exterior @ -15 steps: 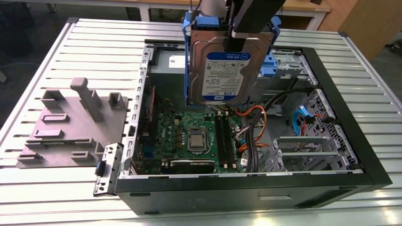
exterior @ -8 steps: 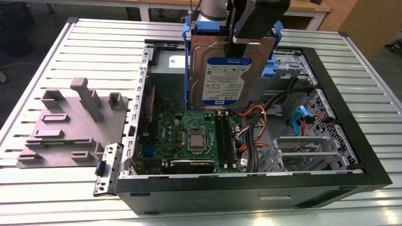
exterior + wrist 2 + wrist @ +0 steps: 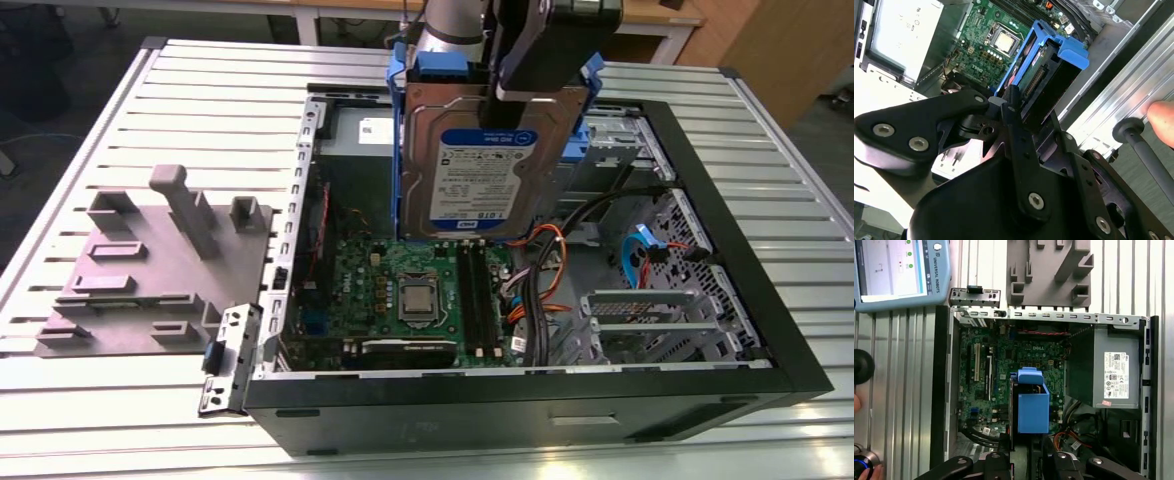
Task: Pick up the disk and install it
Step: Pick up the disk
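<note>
Disk is up off the table and clamped in my gripper. My fingers are closed on its upper end, so it hangs on end with the white-and-blue label turned to the exterior view and a blue rail down each long side. It is in the air over the open computer case, which takes up the middle of the table and reaches close to its near edge. The disk's lower end is above the green circuit board and touches nothing that I can see. In the first wrist view I look straight down its blue rail, with the board beneath it and the grey power box off to one side. The grey moulded holder lies on the table toward the exterior view's left edge, beside the case, with a thin green board resting in it. By my reckoning the pick-up half is done: the lift is clean and my hold looks square. The install half is not yet done, since the disk sits in no slot or bay of the case and hangs free above the case's far half. I cannot tell from here which bay it belongs in.
</note>
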Robot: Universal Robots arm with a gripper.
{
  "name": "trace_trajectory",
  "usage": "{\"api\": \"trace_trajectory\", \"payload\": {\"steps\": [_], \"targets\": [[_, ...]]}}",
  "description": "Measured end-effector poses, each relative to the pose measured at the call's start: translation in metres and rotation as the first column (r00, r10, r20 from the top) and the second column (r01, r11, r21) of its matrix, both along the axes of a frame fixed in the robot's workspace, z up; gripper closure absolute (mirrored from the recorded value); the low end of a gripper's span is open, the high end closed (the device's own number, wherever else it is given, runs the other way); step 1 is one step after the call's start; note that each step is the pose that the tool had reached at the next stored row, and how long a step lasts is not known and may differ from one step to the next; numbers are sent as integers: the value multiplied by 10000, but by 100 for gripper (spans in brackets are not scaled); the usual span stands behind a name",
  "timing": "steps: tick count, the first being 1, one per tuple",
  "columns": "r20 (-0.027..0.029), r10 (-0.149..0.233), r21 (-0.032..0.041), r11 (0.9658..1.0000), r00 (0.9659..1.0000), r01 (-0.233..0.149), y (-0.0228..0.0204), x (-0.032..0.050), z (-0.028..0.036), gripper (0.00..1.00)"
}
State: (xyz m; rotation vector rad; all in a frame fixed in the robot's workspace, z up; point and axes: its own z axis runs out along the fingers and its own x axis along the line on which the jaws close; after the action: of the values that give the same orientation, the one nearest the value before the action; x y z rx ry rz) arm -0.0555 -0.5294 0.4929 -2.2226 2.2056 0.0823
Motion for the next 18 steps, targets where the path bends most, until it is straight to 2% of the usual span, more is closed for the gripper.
{"api": "trace_trajectory", "payload": {"steps": [10,18], "targets": [[0,2,0,10000,10000,-2,-3,5,0,65],[0,1,0,10000,10000,-1,-3,81,0,65]]}}
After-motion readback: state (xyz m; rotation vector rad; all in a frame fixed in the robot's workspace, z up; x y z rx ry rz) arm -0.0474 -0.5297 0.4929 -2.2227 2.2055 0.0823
